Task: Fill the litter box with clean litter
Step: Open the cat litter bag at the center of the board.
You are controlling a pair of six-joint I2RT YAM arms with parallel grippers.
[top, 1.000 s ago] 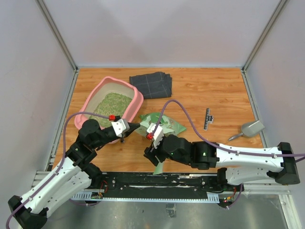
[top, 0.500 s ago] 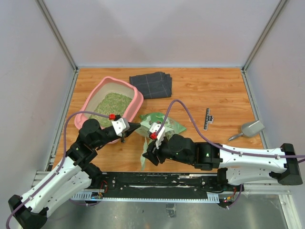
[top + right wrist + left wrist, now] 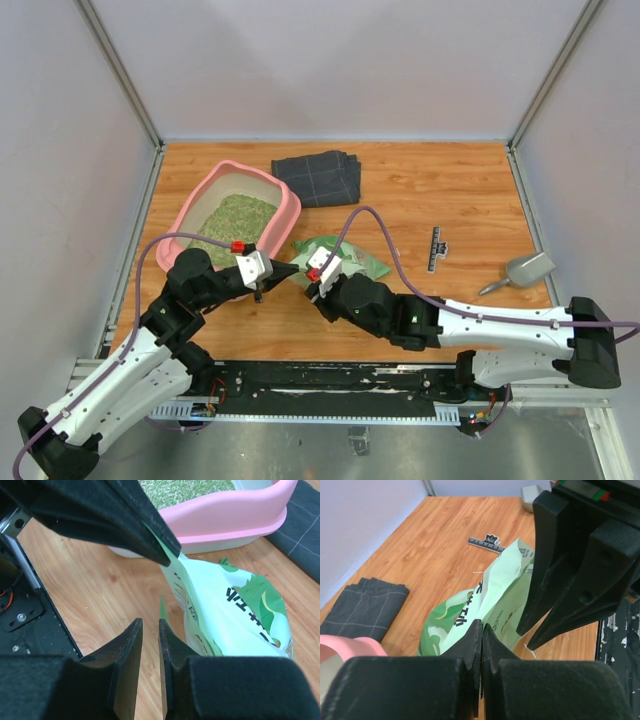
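- The pink plastic rectangular litter box (image 3: 246, 168) sits near the surface's (image 3: 450, 190) far-left corner. Greenish-tan granular clean litter (image 3: 238, 215) covers its floor.
- The green-and-white printed plastic bag (image 3: 350, 262) lies just beside the box's near corner.
- The left gripper (image 3: 481, 630) is clamped on the bag's edge. The right gripper (image 3: 150, 625) has its jaws nearly together; I cannot tell whether it holds anything.
- The step looks like securing a two-gripper hold. Next comes a firm second pinch, then tearing the bag open.
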